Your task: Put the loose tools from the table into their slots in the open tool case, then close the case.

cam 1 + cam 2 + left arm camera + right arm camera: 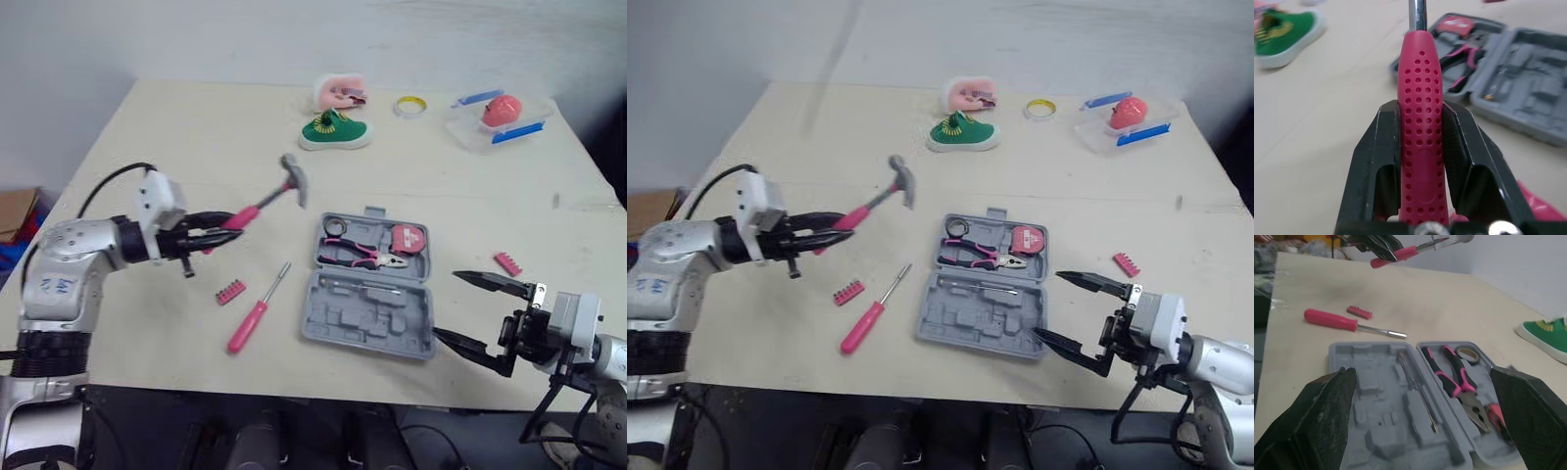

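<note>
The left gripper [217, 231] is clenched on the pink handle of the hammer [266, 201], its two black fingers [1376, 161] pressing the dotted grip from both sides; the hammer is held clear of the tabletop over the left part of the table [176, 127], its steel head pointing toward the far right. The right gripper [447, 305] is released, fingers spread wide and holding nothing, hanging at the near edge toward the right corner, just beside the right end of the tool case [370, 315]. The tool case lies open and flat close to the near edge, a little right of the middle, with its lid half turned to the far edge. That lid half holds pink-handled pliers [362, 257], a red tape measure [408, 238] and a small ring [334, 226]; the near half shows grey moulded recesses, with a slim metal-shafted tool [1418, 379] lying by the hinge. Left of the case, apart from it, a pink-handled screwdriver [257, 311] lies loose on the table with its tip toward the far edge, and a red bit strip [230, 292] sits just beside its left. A second bit strip [507, 263] lies right of the case, near the right edge. Along the far edge are a green shoe [335, 130], a roll of tape [410, 106] and, toward the far right corner, a clear box [495, 119] with blue clips.
</note>
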